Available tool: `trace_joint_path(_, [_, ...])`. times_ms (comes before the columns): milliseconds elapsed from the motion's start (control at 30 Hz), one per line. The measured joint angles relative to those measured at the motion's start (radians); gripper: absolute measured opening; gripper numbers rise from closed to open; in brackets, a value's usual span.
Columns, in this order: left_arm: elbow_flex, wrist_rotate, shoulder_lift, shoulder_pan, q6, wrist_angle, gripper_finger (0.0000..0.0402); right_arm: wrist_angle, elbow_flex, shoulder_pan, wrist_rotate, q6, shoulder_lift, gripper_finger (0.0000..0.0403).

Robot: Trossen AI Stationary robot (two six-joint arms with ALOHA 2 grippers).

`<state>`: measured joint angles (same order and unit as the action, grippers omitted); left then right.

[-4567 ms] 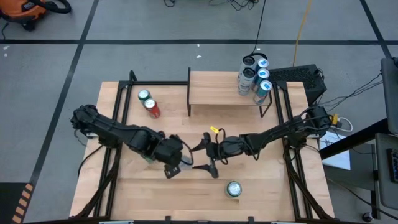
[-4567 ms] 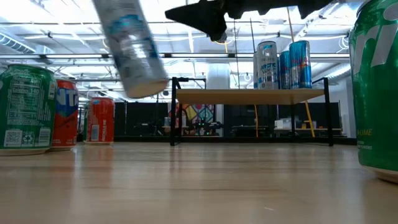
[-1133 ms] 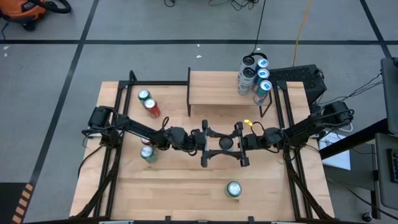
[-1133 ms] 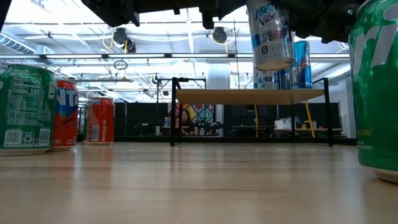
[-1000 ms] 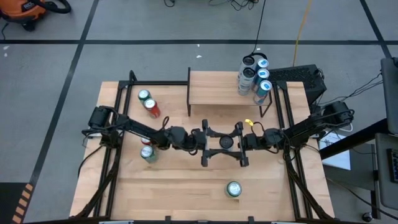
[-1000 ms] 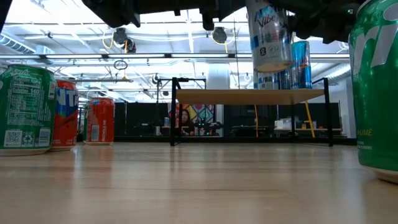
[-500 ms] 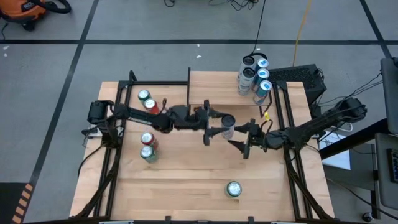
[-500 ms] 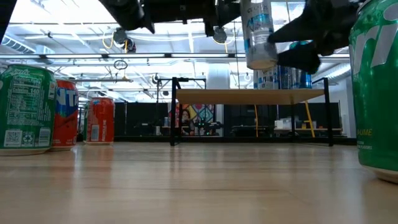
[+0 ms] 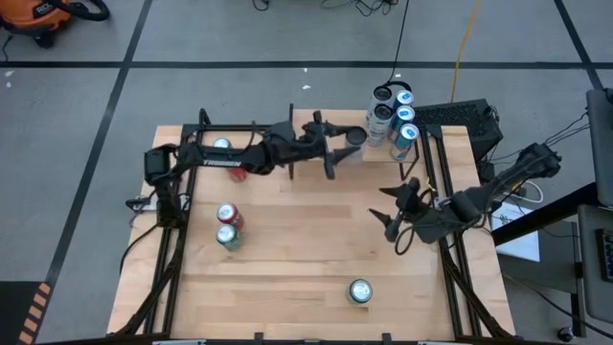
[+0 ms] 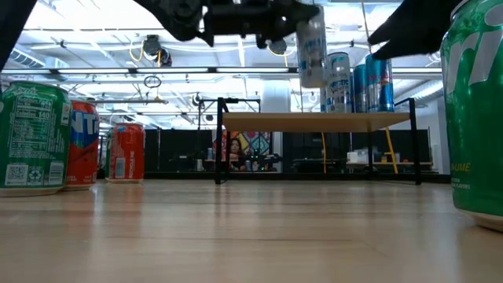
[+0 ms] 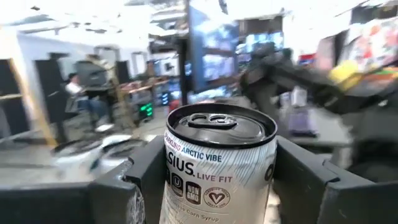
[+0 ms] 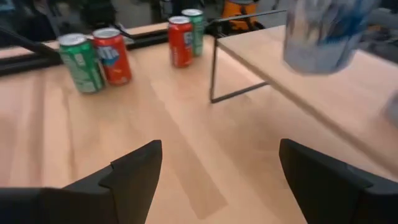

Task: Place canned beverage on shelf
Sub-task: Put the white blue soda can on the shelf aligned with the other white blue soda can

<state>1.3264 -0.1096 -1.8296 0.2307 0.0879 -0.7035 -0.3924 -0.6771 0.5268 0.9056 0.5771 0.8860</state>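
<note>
The left pincer [image 9: 347,144] grips the Celsius can [image 11: 217,165] upright above the shelf [image 9: 316,129], beside the cans [image 9: 395,117] already clustered at its right end, apparently ready for lowering. The right pincer [image 9: 395,213] hangs spread and empty over the desk [image 9: 287,259], clear of the shelf.

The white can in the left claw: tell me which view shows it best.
The left wrist view: the white can fills the frame between the left claw's fingers, its label readable. The high view shows only its top over the shelf. The low view shows it small, in the air; the right wrist view, blurred.
</note>
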Motion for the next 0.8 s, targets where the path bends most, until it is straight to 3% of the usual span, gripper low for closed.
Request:
trace_joint_path(467, [0.254, -0.053, -0.250, 0.029, -0.004, 0.017, 0.0226, -0.551, -0.207, 0.006, 0.006, 0.251, -0.012, 0.0310])
trace_joint_path(800, [0.358, -0.056, -0.315, 0.052, -0.007, 0.100, 0.0226, -0.664, -0.222, 0.006, 0.006, 0.327, -0.072, 0.0311])
